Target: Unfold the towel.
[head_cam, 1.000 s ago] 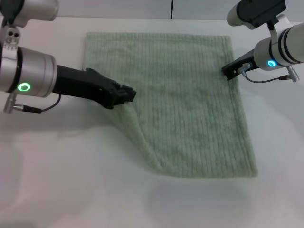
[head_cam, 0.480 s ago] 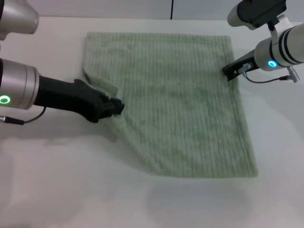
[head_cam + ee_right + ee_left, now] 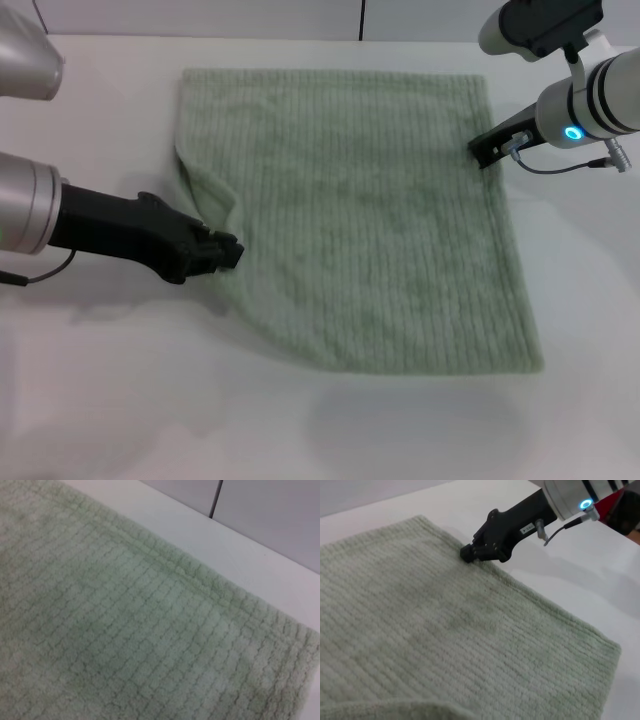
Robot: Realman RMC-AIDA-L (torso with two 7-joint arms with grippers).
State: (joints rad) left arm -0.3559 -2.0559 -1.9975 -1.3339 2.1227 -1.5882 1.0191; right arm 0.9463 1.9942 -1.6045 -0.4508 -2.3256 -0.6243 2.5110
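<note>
Head view shows a white table (image 3: 120, 400) with the towel (image 3: 380, 220) spread over its middle and far part. The towel lies nearly flat; its long axis runs from the far edge toward the robot, and its ribbed stripes follow the same line. The far hem lies straight across, the right side slants outward toward the near right corner, and the near left part is drawn in, with a raised fold on the left side.

Left gripper (image 3: 228, 252) holds that left edge up off the table, at the fold, clenched on the towel's hem. Right gripper (image 3: 484, 152) rests its tip on the towel's right edge near the far right corner; its fingers are closed. A small white label on its black body is too small to read.
</note>
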